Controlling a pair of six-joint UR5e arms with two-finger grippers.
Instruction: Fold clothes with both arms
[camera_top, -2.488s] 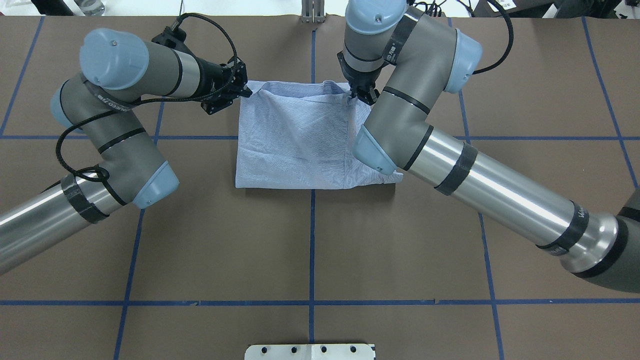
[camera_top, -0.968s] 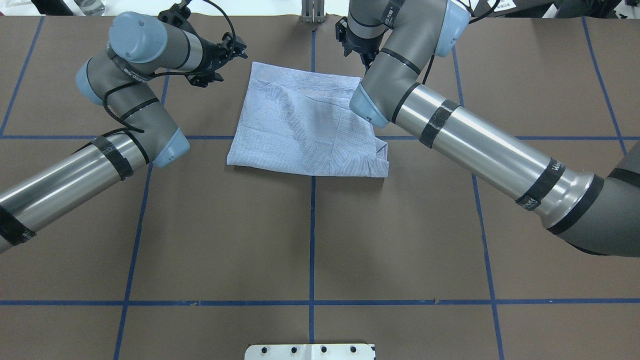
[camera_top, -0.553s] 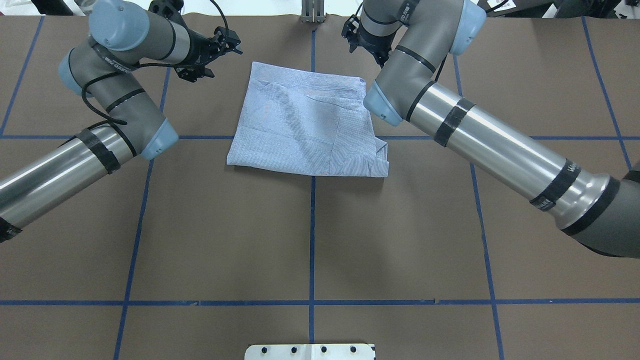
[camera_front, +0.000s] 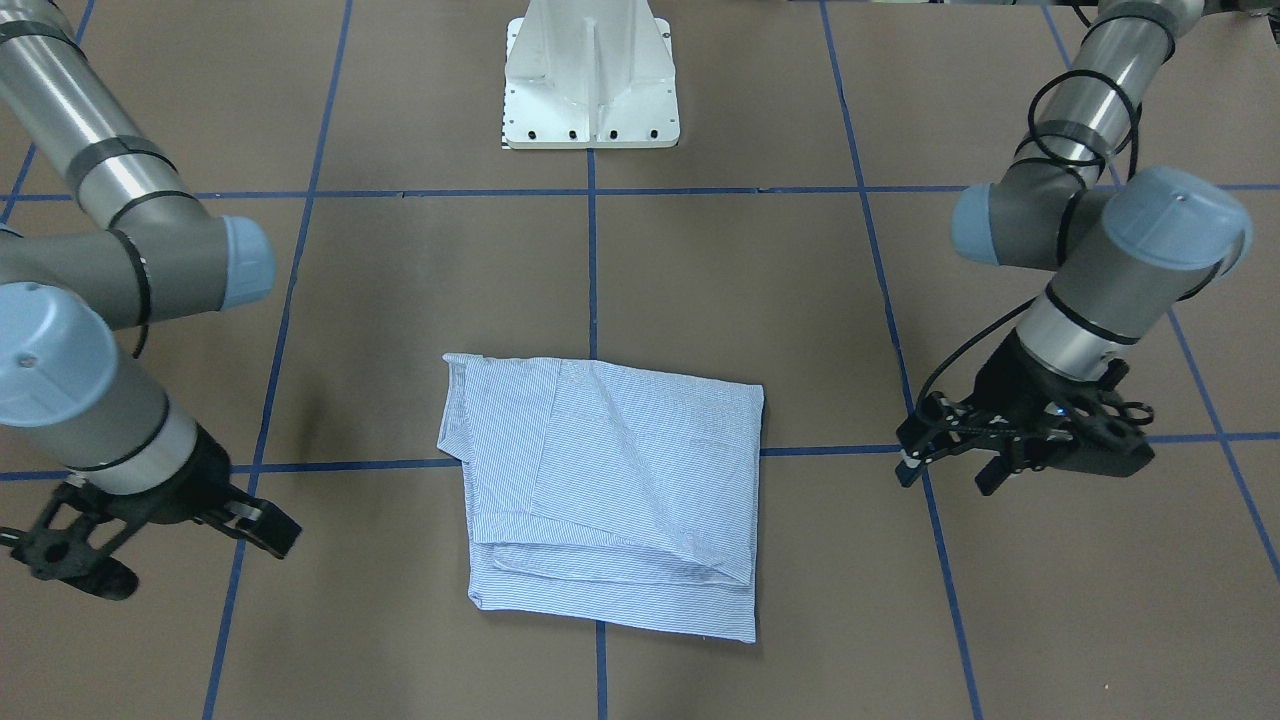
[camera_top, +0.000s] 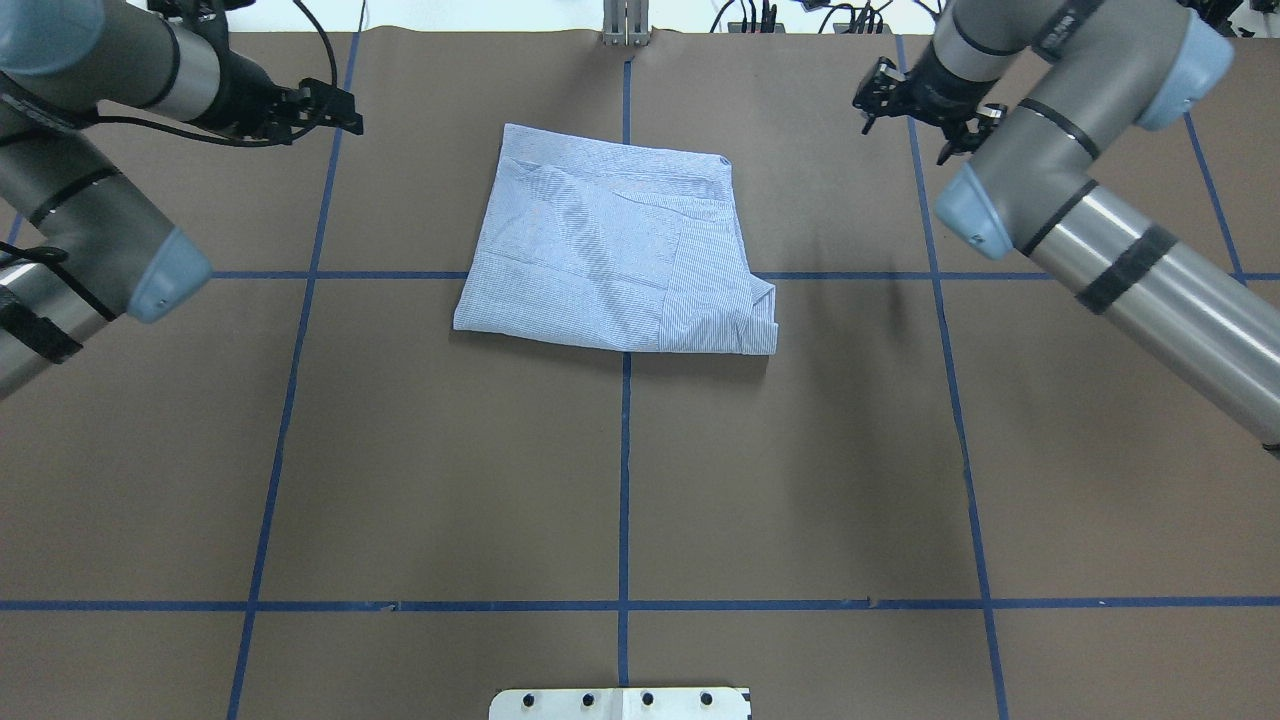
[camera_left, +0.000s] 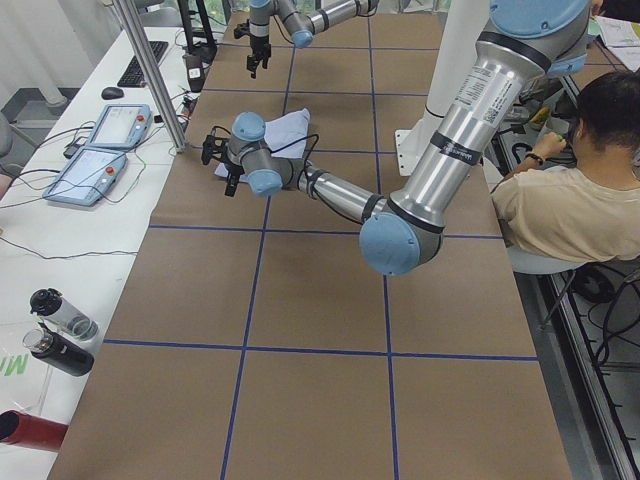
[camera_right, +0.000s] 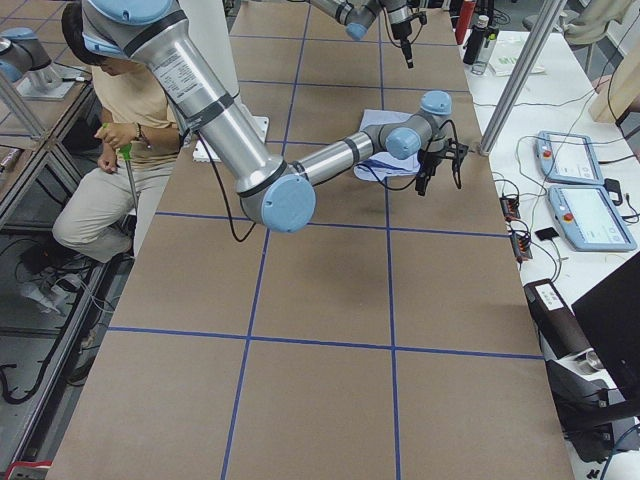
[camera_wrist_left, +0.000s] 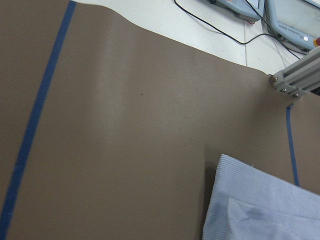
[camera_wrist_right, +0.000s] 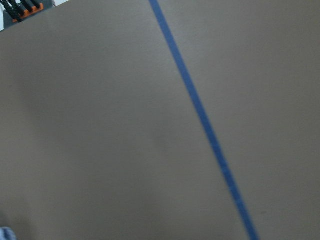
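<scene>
Left end effector (camera_front: 945, 478) and right end effector (camera_top: 908, 120) have swung wide of the shirt (camera_top: 610, 240), both spread and empty. Item: light, limp cloth; I'd pinch two adjacent corners.

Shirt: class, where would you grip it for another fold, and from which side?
Likely its far corners, coming in low from each side: the shirt lies flat, and the stepped layers at that edge give the jaws a lip to pinch.

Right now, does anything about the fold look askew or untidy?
Slightly. The shirt lies rotated against the blue grid lines rather than square to them. At its near right corner in the overhead view, a lower layer sticks out past the top fold. Nothing looks damaged.
</scene>
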